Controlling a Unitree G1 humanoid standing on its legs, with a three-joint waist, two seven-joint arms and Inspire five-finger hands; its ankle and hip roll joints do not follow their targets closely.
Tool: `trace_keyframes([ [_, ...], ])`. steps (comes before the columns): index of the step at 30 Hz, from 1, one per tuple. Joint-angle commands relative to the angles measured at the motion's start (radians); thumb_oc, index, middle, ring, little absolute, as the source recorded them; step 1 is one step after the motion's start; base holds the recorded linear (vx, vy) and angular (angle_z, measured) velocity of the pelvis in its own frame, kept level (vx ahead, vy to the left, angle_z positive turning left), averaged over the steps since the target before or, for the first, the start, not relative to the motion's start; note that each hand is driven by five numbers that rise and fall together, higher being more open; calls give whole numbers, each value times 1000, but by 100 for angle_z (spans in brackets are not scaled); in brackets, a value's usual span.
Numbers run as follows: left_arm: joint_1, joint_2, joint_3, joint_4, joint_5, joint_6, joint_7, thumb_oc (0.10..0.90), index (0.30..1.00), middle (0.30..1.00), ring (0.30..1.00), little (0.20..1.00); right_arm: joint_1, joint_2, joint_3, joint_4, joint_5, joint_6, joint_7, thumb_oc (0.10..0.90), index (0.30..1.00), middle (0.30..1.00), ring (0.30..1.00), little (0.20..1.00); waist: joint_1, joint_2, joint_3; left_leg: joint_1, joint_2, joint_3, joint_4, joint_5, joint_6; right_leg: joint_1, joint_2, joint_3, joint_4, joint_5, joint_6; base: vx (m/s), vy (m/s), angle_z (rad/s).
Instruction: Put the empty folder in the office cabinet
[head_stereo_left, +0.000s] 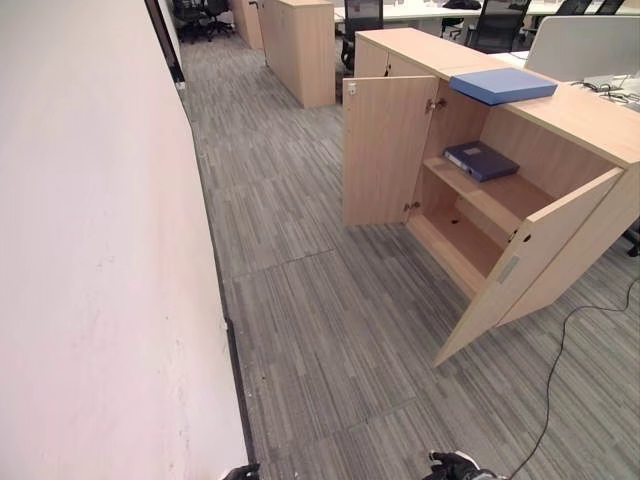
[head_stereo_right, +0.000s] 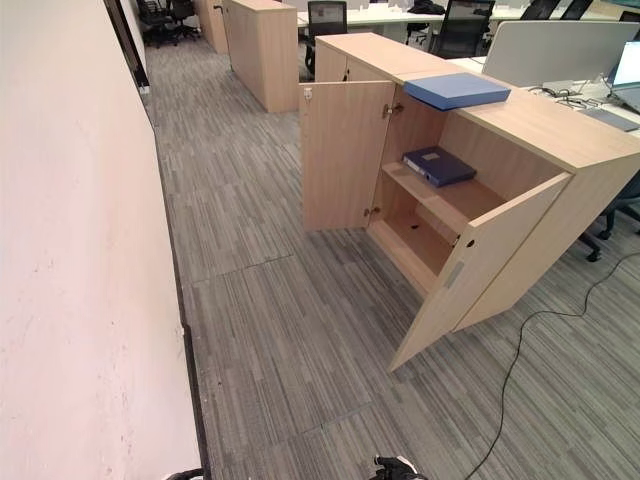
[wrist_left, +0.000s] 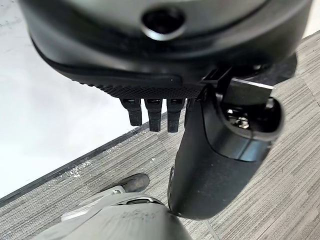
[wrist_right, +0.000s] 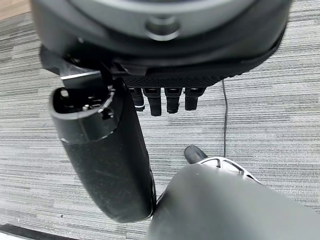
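On top of the low light-wood laminate cabinet (head_stereo_left: 560, 115) lies a flat, rectangular light-blue folder (head_stereo_left: 503, 85), smooth-faced, one corner overhanging the front edge. Both cabinet doors stand open; a darker navy binder (head_stereo_left: 481, 160) lies flat on the upper inner shelf (head_stereo_left: 500, 200). Grey striped carpet floor (head_stereo_left: 330, 330) all round. Left hand (wrist_left: 220, 150) and right hand (wrist_right: 107, 150) hang over the carpet, fingers relaxed, holding nothing.

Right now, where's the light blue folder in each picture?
Left eye view: light blue folder upper right, on the cabinet.
Right eye view: upper middle, same cabinet top.
Left wrist view: left hand over carpet.
Right wrist view: right hand over carpet.
Landmark: dark folder shelved below.
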Motion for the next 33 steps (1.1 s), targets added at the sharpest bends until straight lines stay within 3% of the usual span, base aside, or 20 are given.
trace_keyframes([
  [1, -54, -7, 15, 43, -41, -2, 2, 800, 900, 900, 900, 900, -14, -13, 73, 48, -17, 11, 16, 800, 900, 900, 900, 900, 33, -53, 96, -26, 33, 29, 208, -119, -47, 47, -15, -6, -26, 37, 25, 4, -213, 0],
  [2, -54, -5, 18, 41, -49, -2, 4, 800, 900, 900, 900, 900, -16, -13, 74, 49, -14, 13, 14, 800, 900, 900, 900, 900, 38, -55, 103, -55, 51, 30, 272, -107, -49, 53, -11, -5, -27, 29, 15, -7, -202, -2],
  [5, -52, 4, 31, 40, -64, 0, 9, 800, 900, 900, 900, 900, -25, -22, 76, 53, -10, 15, 9, 800, 900, 900, 900, 900, 65, -49, 129, -191, 100, -20, 551, -4, -69, 80, 22, 1, -28, -3, -27, 10, -170, -2],
  [6, -52, 4, 31, 40, -64, 0, 9, 800, 900, 900, 900, 900, -25, -22, 76, 53, -10, 15, 9, 800, 900, 900, 900, 900, 65, -49, 129, -192, 100, -20, 552, -5, -69, 80, 23, 1, -28, -3, -27, 15, -104, -25],
  [7, -44, 2, 35, 41, -73, -1, 11, 800, 900, 900, 900, 900, -28, -32, 75, 53, -7, 16, 7, 800, 900, 900, 900, 900, 80, -39, 137, -246, 98, -68, 608, 41, -66, 86, 31, 13, -27, -14, -34, 35, -46, -33],
  [13, -13, 1, 39, 58, -59, -3, 9, 800, 900, 900, 900, 900, -27, -41, 70, 41, -4, 11, 4, 800, 900, 900, 900, 900, 99, -35, 126, -262, 97, -91, 372, 64, -76, 118, 7, 39, -32, -33, -9, 125, 55, -18],
  [14, -8, 4, 40, 61, -55, -4, 10, 800, 900, 900, 900, 900, -21, -41, 73, 38, -6, 7, 4, 800, 900, 900, 900, 900, 101, -29, 122, -259, 101, -93, 272, 87, -86, 125, 5, 41, -32, -40, -5, 239, 145, -11],
  [15, 1, 5, 40, 63, -45, -3, 12, 800, 900, 900, 900, 900, -15, -43, 72, 38, -12, 5, 6, 800, 900, 900, 900, 900, 105, -11, 125, -279, 125, -86, 68, 195, -120, 159, 12, 45, -36, -51, 2, 205, 160, -2],
  [16, 0, 5, 39, 63, -45, -3, 12, 800, 900, 900, 900, 900, -15, -43, 72, 38, -12, 5, 6, 800, 900, 900, 900, 900, 106, -8, 127, -274, 126, -80, 51, 216, -112, 156, 13, 40, -36, -43, -1, 236, 129, 10],
  [18, 2, 9, 46, 61, -46, -1, 14, 800, 900, 900, 900, 900, -10, -47, 71, 45, -18, 4, 6, 800, 900, 900, 900, 900, 112, -5, 136, -295, 132, -68, -53, 240, -133, 187, 16, 51, -41, -57, 6, 173, 61, 8],
  [20, 14, 11, 68, 74, -49, 1, 11, 800, 900, 900, 900, 900, -9, -50, 62, 62, -24, 4, 11, 800, 900, 900, 900, 900, 126, 18, 125, -326, 152, -64, -74, 243, -137, 200, 43, 69, -51, -55, 15, 181, 130, -7],
  [23, 31, 9, 84, 88, -42, 3, 13, 800, 900, 900, 900, 900, -8, -45, 58, 75, -33, 6, 15, 800, 900, 900, 900, 900, 130, 29, 102, -309, 168, -51, -74, 275, -155, 219, 53, 84, -69, -65, 20, 212, 129, -38],
  [26, 44, 12, 93, 91, -36, 1, 13, 800, 900, 900, 900, 900, 6, -32, 57, 81, -37, 7, 20, 800, 900, 900, 900, 900, 138, 16, 76, -281, 172, -11, -74, 289, -165, 237, 26, 88, -77, -79, 37, 315, 215, -42],
  [29, 39, 17, 84, 88, -21, -3, 10, 800, 900, 900, 900, 900, 8, -27, 56, 80, -39, 8, 26, 800, 900, 900, 900, 900, 137, 8, 63, -270, 160, 23, -74, 271, -147, 238, -11, 69, -75, -74, 61, 199, 216, -15],
  [31, 29, 25, 66, 80, 9, -4, 10, 800, 900, 900, 900, 900, 8, -30, 54, 77, -39, 8, 27, 800, 900, 900, 900, 900, 133, 4, 51, -268, 138, 40, -74, 258, -120, 226, -43, 56, -64, -55, 82, 239, 289, 7],
  [33, 18, 30, 11, 95, 115, 2, 23, 800, 900, 900, 900, 900, 5, -23, 68, 64, -56, 6, 33, 800, 900, 900, 900, 900, 119, -21, 39, -243, 89, 47, -74, 200, -94, 218, -101, 63, -37, -33, 117, 262, 312, -8],
])
